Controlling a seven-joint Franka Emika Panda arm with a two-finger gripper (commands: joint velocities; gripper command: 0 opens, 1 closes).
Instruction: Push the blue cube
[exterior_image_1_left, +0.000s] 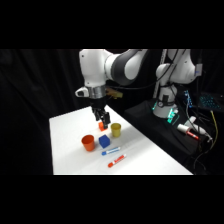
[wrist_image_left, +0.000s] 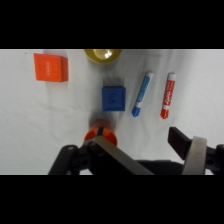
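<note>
While the hand (exterior_image_1_left: 103, 119) hangs over the white counter (exterior_image_1_left: 65, 150), the blue cube (exterior_image_1_left: 104, 141) sits untouched below it.
Fingers spread and holding nothing, it is apart from the cube, which lies between an orange cup (exterior_image_1_left: 88, 142) and a yellow cup (exterior_image_1_left: 116, 130), just beside a blue marker (exterior_image_1_left: 111, 150); a red marker (exterior_image_1_left: 116, 160) lies nearer the counter's edge, and an orange block (wrist_image_left: 50, 67) lies apart.

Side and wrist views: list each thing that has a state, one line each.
blue cube: flat on the table, untouched.
orange cup: upright, open end up.
yellow cup: upright, open end up.
blue marker: lying flat, capped.
red marker: lying flat, beside the blue marker.
orange block: flat on the table.
gripper: above the table, touching nothing.
</note>
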